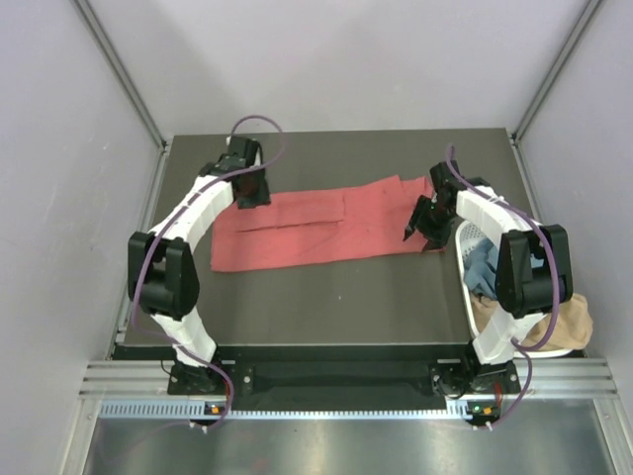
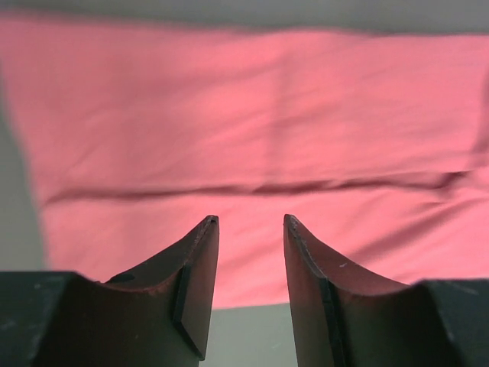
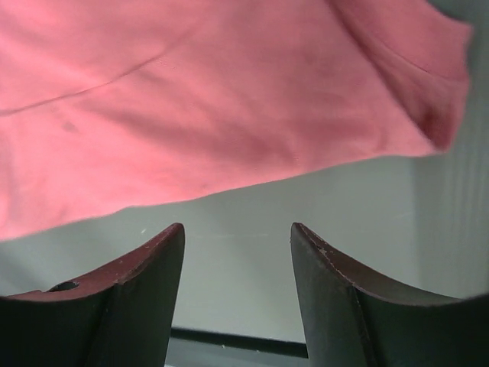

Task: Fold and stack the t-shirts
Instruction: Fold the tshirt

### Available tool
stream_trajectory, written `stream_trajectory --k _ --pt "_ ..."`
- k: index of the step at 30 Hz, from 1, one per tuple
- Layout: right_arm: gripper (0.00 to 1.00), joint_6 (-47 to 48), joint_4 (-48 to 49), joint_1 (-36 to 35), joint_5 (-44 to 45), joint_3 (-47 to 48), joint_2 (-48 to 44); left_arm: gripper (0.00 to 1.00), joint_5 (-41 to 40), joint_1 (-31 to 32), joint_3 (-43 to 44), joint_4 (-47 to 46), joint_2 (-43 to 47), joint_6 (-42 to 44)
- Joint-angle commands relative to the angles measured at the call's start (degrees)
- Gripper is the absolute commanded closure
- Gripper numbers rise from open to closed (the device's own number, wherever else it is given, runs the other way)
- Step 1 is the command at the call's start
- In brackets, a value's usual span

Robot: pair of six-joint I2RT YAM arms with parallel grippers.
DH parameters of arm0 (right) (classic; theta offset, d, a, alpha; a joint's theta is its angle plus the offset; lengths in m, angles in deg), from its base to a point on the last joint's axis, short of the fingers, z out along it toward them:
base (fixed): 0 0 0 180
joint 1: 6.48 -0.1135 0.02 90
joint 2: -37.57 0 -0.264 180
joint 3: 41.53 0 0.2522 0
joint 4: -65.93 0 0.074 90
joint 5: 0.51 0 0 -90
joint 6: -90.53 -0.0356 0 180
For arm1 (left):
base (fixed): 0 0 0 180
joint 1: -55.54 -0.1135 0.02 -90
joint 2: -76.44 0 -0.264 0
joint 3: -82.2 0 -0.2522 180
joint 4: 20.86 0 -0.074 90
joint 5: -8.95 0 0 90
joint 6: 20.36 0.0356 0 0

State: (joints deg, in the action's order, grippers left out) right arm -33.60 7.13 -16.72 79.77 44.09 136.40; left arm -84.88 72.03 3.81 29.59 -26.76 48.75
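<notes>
The coral-red t-shirt lies flat on the bench. The left jaws gape above it, and the right jaws gape just off its edge. Only the top view shows the basket.

The coral-red t-shirt is showing as soft, matt, lightly creased cloth, the grey table is looking smooth and matt, and the white basket is looking plastic.

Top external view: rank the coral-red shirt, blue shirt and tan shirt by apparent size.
Largest: coral-red shirt.
Blue shirt and tan shirt: bunched, partly hidden behind the right arm, the tan one looking larger.
</notes>
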Motion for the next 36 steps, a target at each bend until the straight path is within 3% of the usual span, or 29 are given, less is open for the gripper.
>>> stream_trajectory --k 1,10,24,28,34,36 --pt "0.42 -7.2 1.6 -1.4 6.6 -1.4 -2.2 0.56 -2.9 -3.3 -7.6 4.0 5.9 -1.1" --pt "0.44 -11.2 9.5 -2.0 9.4 -7.7 0.1 0.58 -2.2 -10.0 -15.8 5.1 12.0 -2.1" --pt "0.42 -10.6 12.9 0.0 16.7 -5.5 4.0 0.60 -0.1 -10.3 -13.3 7.9 11.2 -2.4" --pt "0.50 -10.1 14.1 1.0 18.2 -5.4 4.4 0.60 0.2 -10.2 -12.0 8.0 10.4 -2.7" --pt "0.88 -7.2 16.5 3.5 17.5 -1.6 8.1 0.63 2.6 -10.2 -10.5 8.6 8.5 -3.0" --pt "0.95 -5.7 16.4 3.9 17.7 0.6 10.4 0.65 2.9 -10.2 -10.0 8.7 7.8 -3.0"
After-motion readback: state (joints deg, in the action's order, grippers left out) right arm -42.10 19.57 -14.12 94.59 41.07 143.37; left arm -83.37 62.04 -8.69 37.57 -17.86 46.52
